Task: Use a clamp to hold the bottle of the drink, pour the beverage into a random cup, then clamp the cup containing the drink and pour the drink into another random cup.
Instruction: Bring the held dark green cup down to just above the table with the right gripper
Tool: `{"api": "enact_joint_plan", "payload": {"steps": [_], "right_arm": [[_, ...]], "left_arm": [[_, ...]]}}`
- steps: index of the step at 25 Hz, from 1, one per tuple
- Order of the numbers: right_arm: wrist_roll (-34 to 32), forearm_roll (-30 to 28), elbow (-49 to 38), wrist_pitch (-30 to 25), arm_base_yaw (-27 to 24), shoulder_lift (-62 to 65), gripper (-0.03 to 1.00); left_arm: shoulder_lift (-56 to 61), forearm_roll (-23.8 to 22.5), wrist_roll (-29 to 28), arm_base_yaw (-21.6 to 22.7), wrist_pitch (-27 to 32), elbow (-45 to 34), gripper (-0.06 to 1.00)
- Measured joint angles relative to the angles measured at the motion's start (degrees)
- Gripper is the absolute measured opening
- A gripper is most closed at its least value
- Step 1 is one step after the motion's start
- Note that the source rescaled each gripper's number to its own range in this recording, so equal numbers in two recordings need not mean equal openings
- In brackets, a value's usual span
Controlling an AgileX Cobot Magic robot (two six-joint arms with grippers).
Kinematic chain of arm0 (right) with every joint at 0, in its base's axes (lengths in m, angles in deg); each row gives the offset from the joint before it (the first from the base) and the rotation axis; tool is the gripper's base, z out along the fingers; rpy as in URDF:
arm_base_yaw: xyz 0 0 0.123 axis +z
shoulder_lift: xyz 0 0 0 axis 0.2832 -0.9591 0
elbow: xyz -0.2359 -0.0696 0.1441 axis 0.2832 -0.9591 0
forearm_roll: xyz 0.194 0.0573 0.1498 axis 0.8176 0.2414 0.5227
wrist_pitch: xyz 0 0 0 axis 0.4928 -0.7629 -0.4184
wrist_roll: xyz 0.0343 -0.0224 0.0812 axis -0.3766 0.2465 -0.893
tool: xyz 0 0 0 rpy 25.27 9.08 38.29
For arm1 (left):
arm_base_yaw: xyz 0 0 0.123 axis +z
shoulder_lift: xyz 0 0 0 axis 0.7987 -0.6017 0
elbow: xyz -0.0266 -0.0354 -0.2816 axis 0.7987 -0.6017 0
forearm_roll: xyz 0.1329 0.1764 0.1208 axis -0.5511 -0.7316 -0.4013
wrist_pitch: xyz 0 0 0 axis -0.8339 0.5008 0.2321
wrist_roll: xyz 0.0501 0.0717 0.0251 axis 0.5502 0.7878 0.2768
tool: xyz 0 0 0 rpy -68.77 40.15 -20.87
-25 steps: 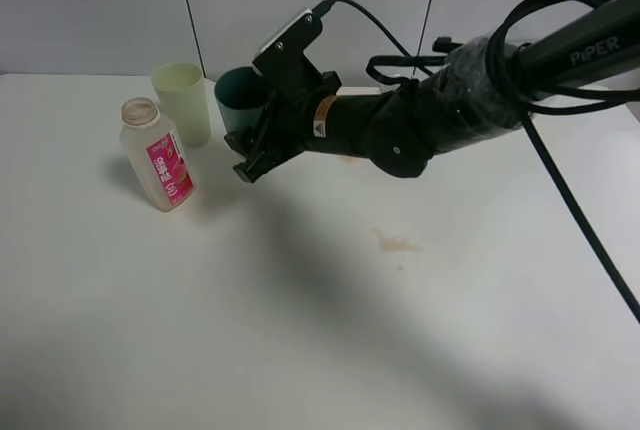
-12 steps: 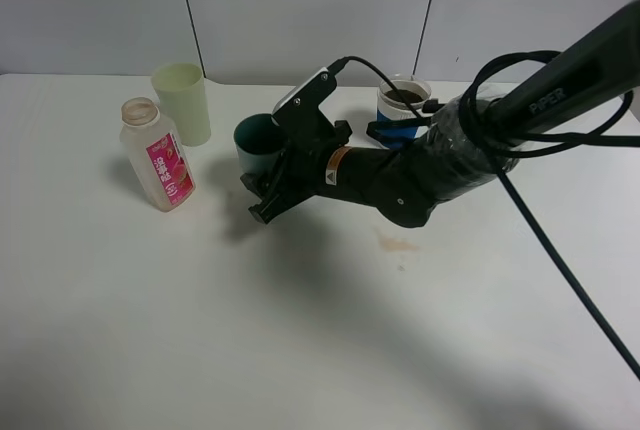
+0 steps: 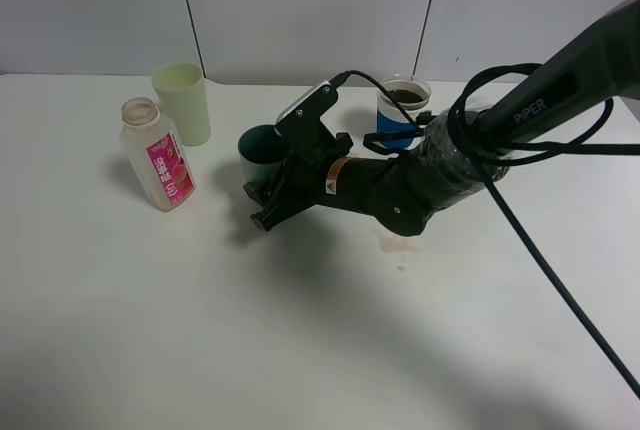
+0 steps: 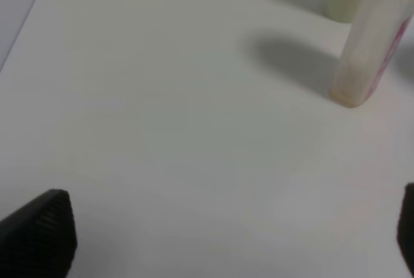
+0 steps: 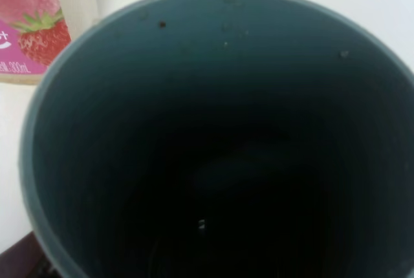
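My right gripper (image 3: 263, 192) is shut on the teal cup (image 3: 257, 153), holding it low over the table left of centre, between the bottle and the blue-banded cup. In the right wrist view the teal cup (image 5: 220, 129) fills the frame, dark inside with a few drops on its wall. The blue-banded cup (image 3: 402, 108) stands behind the arm with brown beverage (image 3: 405, 96) in it. The pink-labelled bottle (image 3: 157, 155) stands upright at the left and looks nearly empty. My left gripper (image 4: 223, 239) is open, well short of the bottle (image 4: 372, 45).
A pale yellow-green tumbler (image 3: 182, 102) stands just behind the bottle. A small brown spill stain (image 3: 397, 243) marks the table under the right arm. The right arm's cable (image 3: 560, 280) trails across the right side. The white table (image 3: 300, 350) extends forward.
The right arm has come down and toward the front with the teal cup, away from the yellow-green tumbler. The blue-banded cup behind it has come into view.
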State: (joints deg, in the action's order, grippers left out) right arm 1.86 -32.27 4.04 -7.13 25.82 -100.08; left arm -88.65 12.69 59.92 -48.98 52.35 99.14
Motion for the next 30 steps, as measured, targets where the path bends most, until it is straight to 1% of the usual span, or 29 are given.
{"api": "enact_joint_plan", "payload": {"steps": [8, 23, 24, 25, 27, 29, 30], "right_arm": [[-0.1, 1.8, 0.0, -2.0, 0.0, 0.1, 0.0], [-0.1, 1.9, 0.0, -1.6, 0.0, 0.2, 0.0], [-0.1, 1.9, 0.0, -1.3, 0.0, 0.2, 0.04], [-0.1, 1.9, 0.0, -1.2, 0.0, 0.2, 0.17], [-0.1, 2.4, 0.0, -0.7, 0.0, 0.1, 0.54], [-0.1, 2.9, 0.0, -0.7, 0.0, 0.1, 0.81], [-0.1, 2.9, 0.0, -0.7, 0.0, 0.1, 0.89]], "left_arm": [[0.0, 0.0, 0.0, 0.0, 0.0, 0.0, 1.0], [0.0, 0.0, 0.0, 0.0, 0.0, 0.0, 1.0], [0.0, 0.0, 0.0, 0.0, 0.0, 0.0, 1.0], [0.0, 0.0, 0.0, 0.0, 0.0, 0.0, 1.0], [0.0, 0.0, 0.0, 0.0, 0.0, 0.0, 1.0], [0.0, 0.0, 0.0, 0.0, 0.0, 0.0, 1.0], [0.0, 0.0, 0.0, 0.0, 0.0, 0.0, 1.0]]}}
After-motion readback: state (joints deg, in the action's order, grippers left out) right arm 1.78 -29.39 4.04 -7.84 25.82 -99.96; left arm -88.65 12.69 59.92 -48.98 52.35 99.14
